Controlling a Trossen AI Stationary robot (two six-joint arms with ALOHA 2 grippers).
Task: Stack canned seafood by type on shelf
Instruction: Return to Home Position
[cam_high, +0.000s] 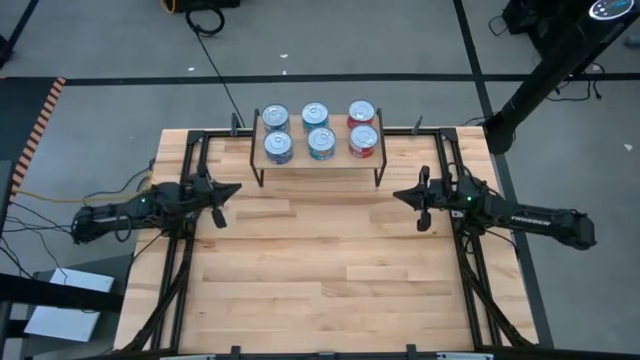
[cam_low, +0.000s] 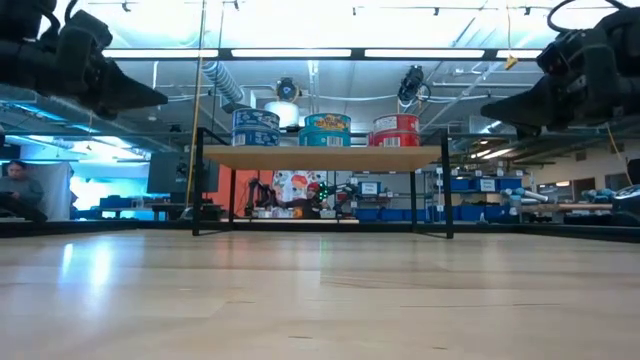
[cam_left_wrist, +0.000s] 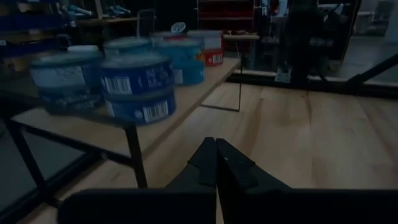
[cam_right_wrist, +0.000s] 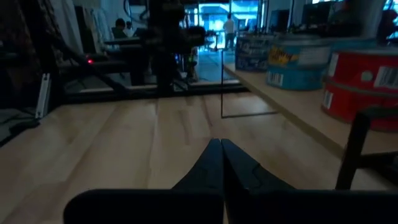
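The shelf (cam_high: 320, 168) stands at the table's far middle on thin black legs. On its light-wood top sit stacks of canned seafood in three columns: dark blue (cam_high: 276, 133) at the left, teal (cam_high: 318, 130) in the middle, red (cam_high: 362, 127) at the right. In the left wrist view the blue cans (cam_left_wrist: 134, 87) stand two high. My left gripper (cam_high: 236, 188) is shut, empty and level at the table's left rail. Opposite it, my right gripper (cam_high: 399, 195) is shut and empty at the right rail. Both point toward the table's middle, clear of the shelf.
Black rails (cam_high: 185, 250) run along the table's left and right sides under the arms. Bare wooden tabletop (cam_high: 320, 270) lies between the grippers and toward the near edge. A person (cam_low: 18, 188) sits in the room beyond the table.
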